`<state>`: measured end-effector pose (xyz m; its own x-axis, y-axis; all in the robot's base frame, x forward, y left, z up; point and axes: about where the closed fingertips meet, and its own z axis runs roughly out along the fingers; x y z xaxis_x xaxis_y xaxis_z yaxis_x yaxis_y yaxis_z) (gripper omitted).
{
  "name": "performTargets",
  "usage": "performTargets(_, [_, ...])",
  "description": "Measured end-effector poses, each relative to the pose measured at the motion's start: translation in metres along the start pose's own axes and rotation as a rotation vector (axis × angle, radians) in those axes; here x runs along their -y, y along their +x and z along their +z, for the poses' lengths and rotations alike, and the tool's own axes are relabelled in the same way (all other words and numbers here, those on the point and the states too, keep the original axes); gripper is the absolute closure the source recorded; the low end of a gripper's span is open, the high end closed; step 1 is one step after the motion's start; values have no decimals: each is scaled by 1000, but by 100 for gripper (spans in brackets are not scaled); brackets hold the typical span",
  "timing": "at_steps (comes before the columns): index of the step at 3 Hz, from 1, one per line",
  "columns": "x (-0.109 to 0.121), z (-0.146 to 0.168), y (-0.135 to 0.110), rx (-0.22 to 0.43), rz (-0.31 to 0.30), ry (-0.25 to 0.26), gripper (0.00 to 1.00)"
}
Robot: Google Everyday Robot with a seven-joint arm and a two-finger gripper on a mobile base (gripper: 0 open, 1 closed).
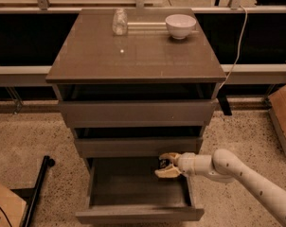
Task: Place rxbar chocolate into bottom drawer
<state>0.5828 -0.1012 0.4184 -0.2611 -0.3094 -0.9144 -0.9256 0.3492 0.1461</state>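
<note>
Tool (165, 165) over the right rear corner of the open bottom drawer (138, 214); tool pinching the small dark rxbar chocolate (161, 164); arm entering from the right.

The hand (165, 165) hangs above the right of the bottom drawer (133, 189).

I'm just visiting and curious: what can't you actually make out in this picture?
- Camera view: whether the gripper over the bottom drawer holds the rxbar chocolate; too small and dark.
- Camera view: the drawer's rear floor, hidden beneath the middle drawer.
- Camera view: the arm's far end, cut off at the lower right corner.
</note>
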Motion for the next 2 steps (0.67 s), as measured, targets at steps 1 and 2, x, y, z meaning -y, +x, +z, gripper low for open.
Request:
performTargets(1, [0,4,6,4,11,-2,100])
performTargets(2, [-1,18,17,-35,-6,-10,100])
